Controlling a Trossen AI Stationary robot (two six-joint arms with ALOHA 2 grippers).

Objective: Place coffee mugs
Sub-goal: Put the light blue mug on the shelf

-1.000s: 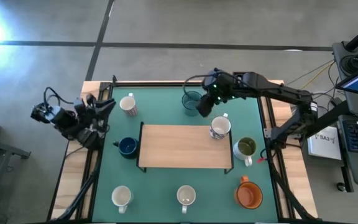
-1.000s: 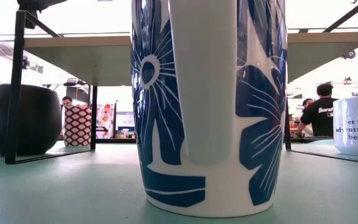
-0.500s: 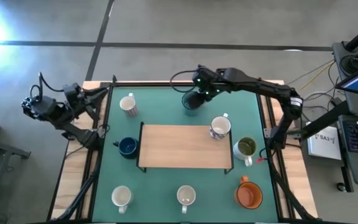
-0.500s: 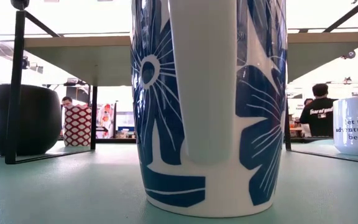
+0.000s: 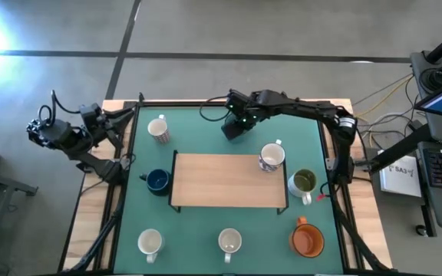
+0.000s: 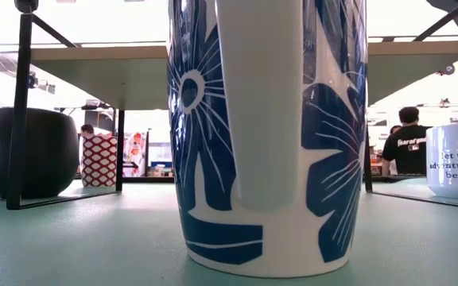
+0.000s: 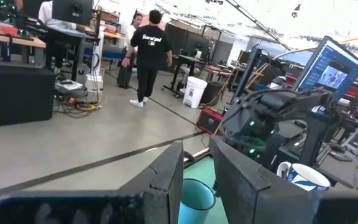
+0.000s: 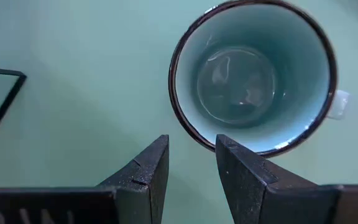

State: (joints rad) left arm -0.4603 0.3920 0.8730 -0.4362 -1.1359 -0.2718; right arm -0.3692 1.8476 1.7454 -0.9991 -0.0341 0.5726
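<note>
A teal mug (image 8: 253, 78) stands upright near the far edge of the green desk (image 5: 206, 134), directly under the right gripper (image 8: 191, 158), whose jaws are slightly apart and empty above its rim. Apparently the pick-up approach; next, one finger must drop inside the rim. The left gripper (image 7: 196, 168), jaws apart, waits off the left edge. A white mug (image 6: 456, 163) reads "adventure begin".

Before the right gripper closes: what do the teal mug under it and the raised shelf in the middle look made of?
Teal mug: looks like enamelled metal or glazed ceramic; glossy inside with reflections, thin dark rim. Which one, I cannot tell. Raised shelf: pale, matte top that reads as wood or laminate, on thin black legs, probably metal. The right gripper hovers by the mug's rim, fingers apart.
</note>
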